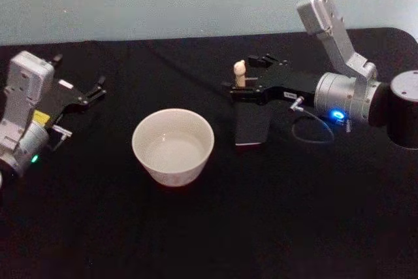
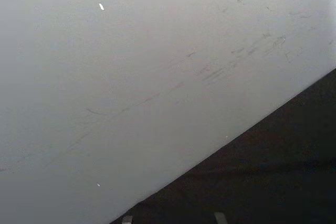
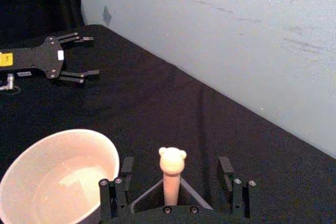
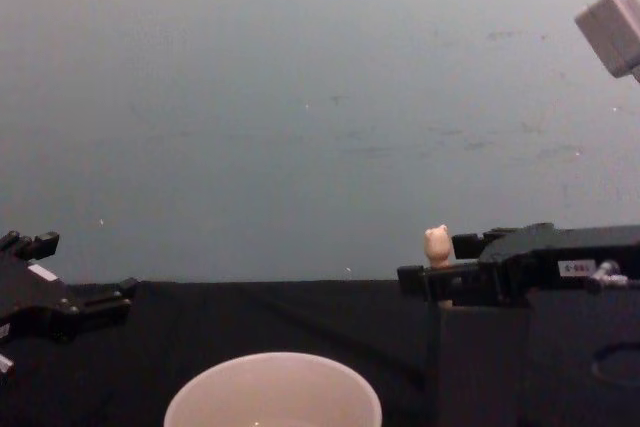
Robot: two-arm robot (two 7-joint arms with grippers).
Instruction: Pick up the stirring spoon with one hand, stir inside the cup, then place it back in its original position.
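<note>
The hand [image 1: 243, 77] (wide open) straddles the stirring spoon [image 3: 172, 161].

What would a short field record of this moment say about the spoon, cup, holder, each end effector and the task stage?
stirring spoon: upright in the holder, animal-head knob on top
holder: dark square box, to the right of the cup
cup: pale, round, no spoon in it
right end effector: open, straddling the spoon handle, gap on both sides
left end effector: open, parked far left
stage: spoon not yet grasped
</note>
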